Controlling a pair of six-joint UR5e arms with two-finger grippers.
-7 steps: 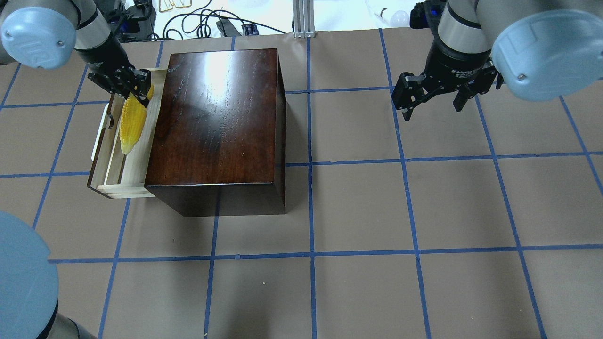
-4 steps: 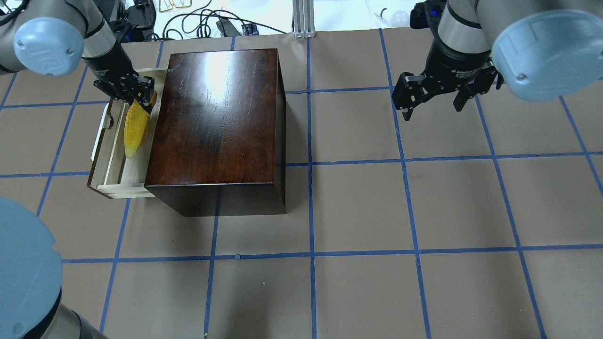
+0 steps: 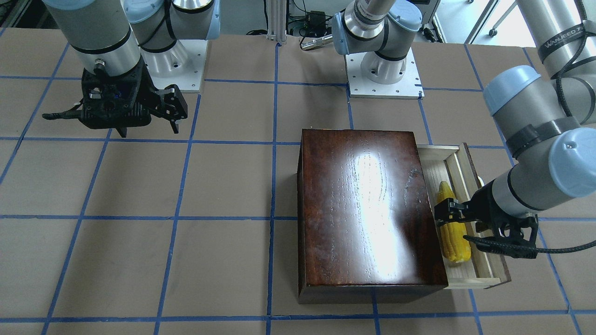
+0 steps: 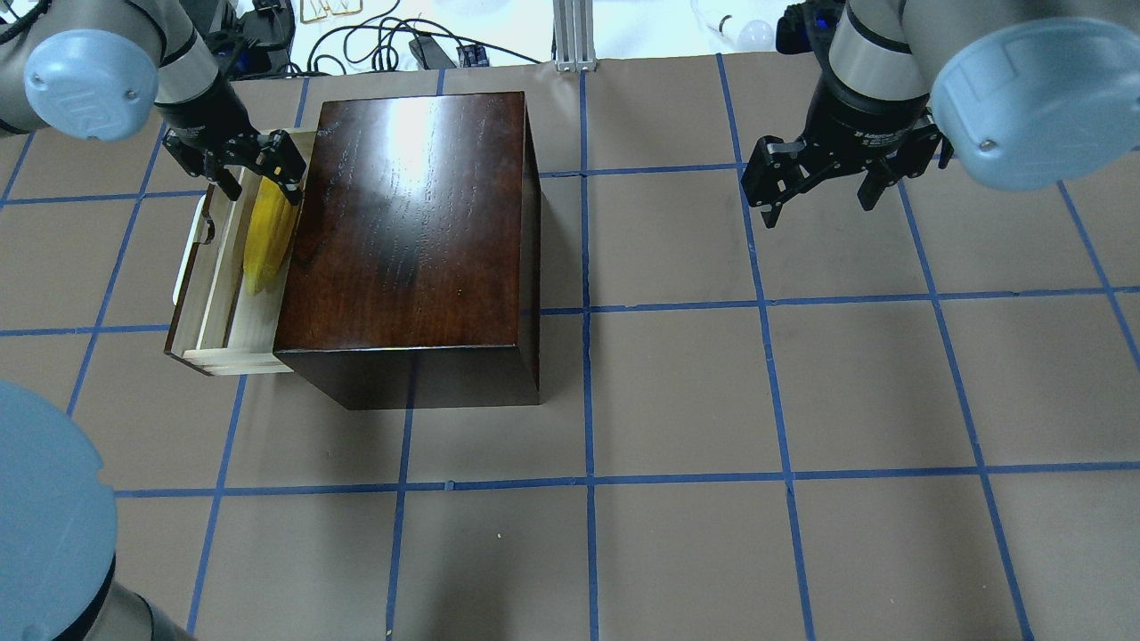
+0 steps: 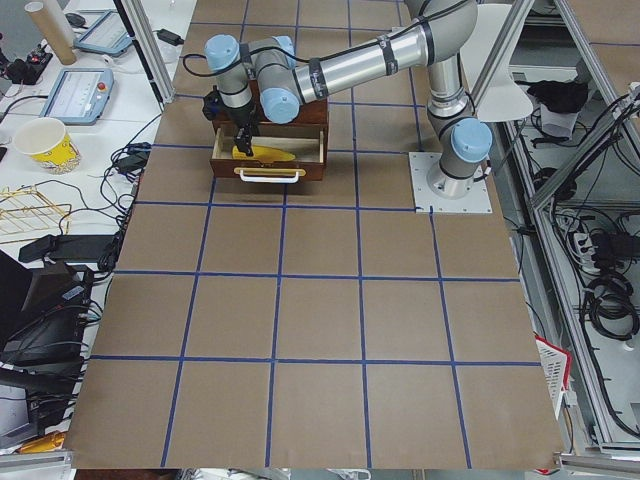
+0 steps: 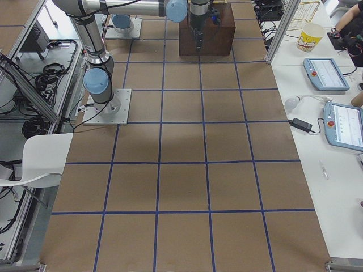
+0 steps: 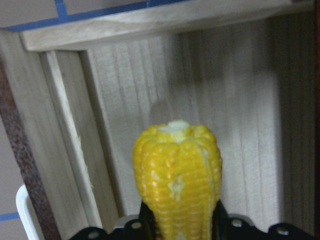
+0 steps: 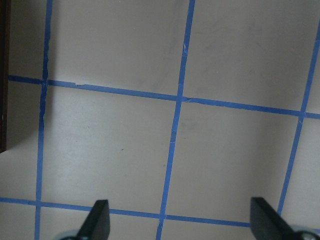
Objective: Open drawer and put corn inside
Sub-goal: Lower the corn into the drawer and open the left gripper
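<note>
Left end effector (image 4: pixel 264 189) opened; corn (image 4: pixel 265 239) released into drawer (image 4: pixel 224 358)

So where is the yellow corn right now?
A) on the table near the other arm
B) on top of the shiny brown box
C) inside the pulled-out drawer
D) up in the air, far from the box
C: the corn lies in the open drawer beside the brown box, with the left gripper over its thick end.

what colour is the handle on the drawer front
The handle is white; it shows best in the exterior left view.
</note>
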